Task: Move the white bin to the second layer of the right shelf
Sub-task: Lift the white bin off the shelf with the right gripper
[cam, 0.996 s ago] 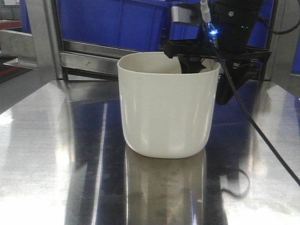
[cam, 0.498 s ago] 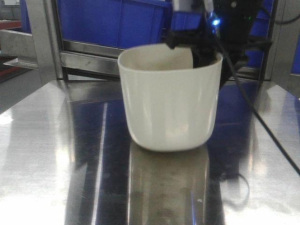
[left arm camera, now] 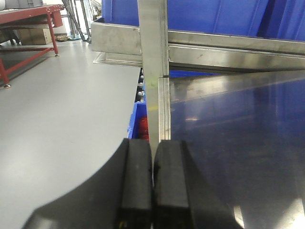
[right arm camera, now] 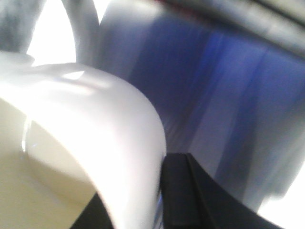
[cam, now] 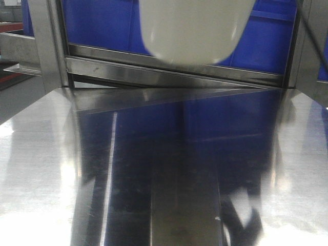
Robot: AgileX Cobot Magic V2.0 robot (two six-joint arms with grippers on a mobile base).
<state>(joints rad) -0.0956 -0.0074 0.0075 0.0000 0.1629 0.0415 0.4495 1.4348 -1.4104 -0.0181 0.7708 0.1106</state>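
Right pincer (right arm camera: 138, 205) clamps white bin (cam: 192, 28)'s wall above tabletop (cam: 51, 169).

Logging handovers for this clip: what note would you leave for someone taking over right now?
Left gripper: shut, empty, beside the tabletop's edge.
Right gripper: shut on the rim of the cream-white glossy plastic bin.
Bin hangs clear above the reflective steel tabletop.
Done: grasp and lift.
Left: carry it to the right shelf's second layer and release; that level isn't identifiable here.
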